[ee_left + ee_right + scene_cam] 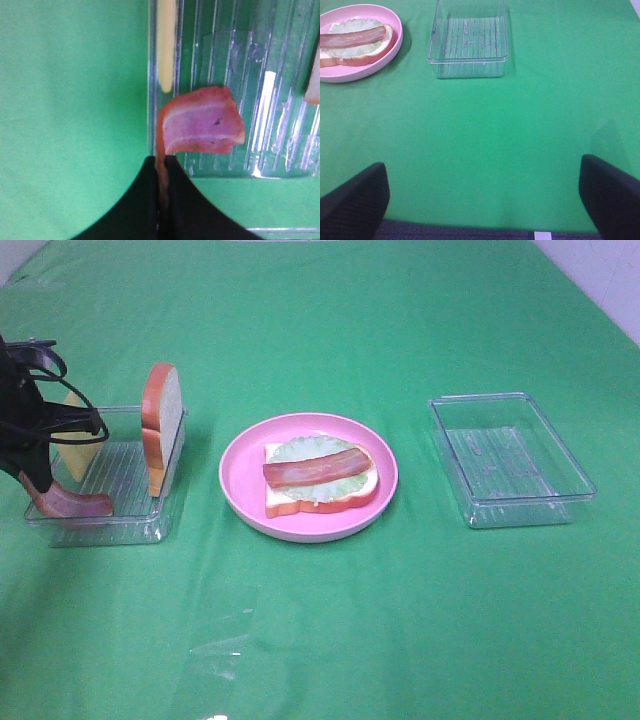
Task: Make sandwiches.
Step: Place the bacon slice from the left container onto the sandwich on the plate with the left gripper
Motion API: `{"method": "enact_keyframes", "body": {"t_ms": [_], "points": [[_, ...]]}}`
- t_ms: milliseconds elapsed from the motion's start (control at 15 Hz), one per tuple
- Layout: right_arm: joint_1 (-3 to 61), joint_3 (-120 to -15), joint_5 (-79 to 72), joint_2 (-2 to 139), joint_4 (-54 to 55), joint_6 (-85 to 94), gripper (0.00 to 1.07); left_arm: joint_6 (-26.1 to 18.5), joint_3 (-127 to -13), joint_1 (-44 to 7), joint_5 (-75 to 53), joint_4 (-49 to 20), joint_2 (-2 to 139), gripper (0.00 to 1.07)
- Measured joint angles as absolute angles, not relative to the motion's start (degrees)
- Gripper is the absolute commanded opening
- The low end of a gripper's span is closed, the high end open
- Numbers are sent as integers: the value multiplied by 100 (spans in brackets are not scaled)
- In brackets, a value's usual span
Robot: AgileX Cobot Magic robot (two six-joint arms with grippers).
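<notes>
Two black jaws of the left gripper (162, 167) are pinching one end of a bacon strip (200, 122) inside the left tray (130, 525), near the cheese (166, 45). The right gripper (482, 192) is gaping wide over bare cloth (480, 125), holding nothing. The half-built sandwich (320, 478) is sitting on the plate (240, 490), well apart from both grippers.

1. The left gripper (161, 164) was seen with its two black fingers pressed together on one end of a bacon strip (200, 120).
2. The reddish strip, marked with a pale stripe, was curled over a clear tray (280, 167) with a ribbed floor.
3. A yellow cheese slice (166, 45) was stood on edge just inside the tray wall.
4. Only the edge of a pale bread slice (314, 82) was shown.
5. A green cloth (70, 110) was spread beneath.
</notes>
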State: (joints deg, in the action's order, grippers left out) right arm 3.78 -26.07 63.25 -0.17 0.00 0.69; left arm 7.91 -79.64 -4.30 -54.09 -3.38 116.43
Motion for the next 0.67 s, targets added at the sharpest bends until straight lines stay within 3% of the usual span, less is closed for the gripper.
{"method": "enact_keyframes", "body": {"t_ms": [467, 667], "points": [[378, -2607, 6325, -17, 0, 69, 98, 791, -9150, -430, -6853, -435, 11643, 0], [378, -2607, 6325, -17, 0, 69, 98, 791, -9786, -430, -6904, -625, 11545, 0]]}}
